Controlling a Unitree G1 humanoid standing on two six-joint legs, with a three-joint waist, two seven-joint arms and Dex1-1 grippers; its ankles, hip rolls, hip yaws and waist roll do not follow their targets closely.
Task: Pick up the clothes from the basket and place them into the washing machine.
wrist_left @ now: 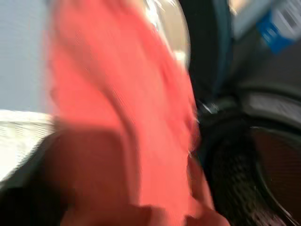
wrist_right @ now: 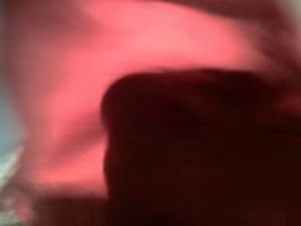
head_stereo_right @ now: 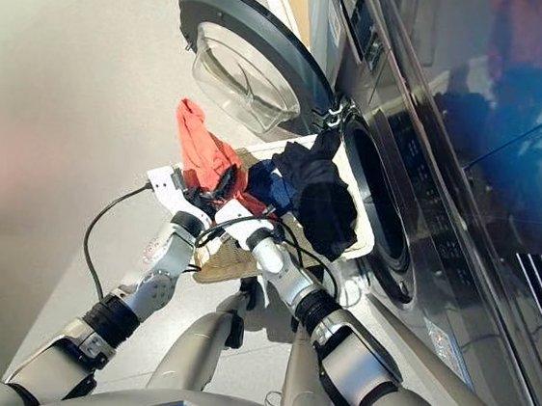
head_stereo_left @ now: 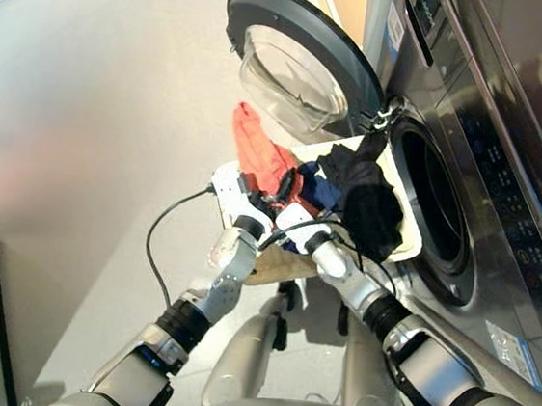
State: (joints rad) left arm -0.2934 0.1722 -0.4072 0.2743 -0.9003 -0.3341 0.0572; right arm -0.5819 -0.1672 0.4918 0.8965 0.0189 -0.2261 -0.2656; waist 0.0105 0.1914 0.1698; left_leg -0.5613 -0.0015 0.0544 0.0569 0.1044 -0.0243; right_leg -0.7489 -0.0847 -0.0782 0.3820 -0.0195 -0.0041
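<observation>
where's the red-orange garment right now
In the head views the red-orange garment is on the robot's left of the basket, raised at the left gripper, beside the navy garment and just below the open door.

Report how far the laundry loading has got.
Done: washing machine door open; no clothes visibly inside. In hand: red-orange garment lifted at the left tool. Left: navy garment and black garment remain on the basket.
</observation>
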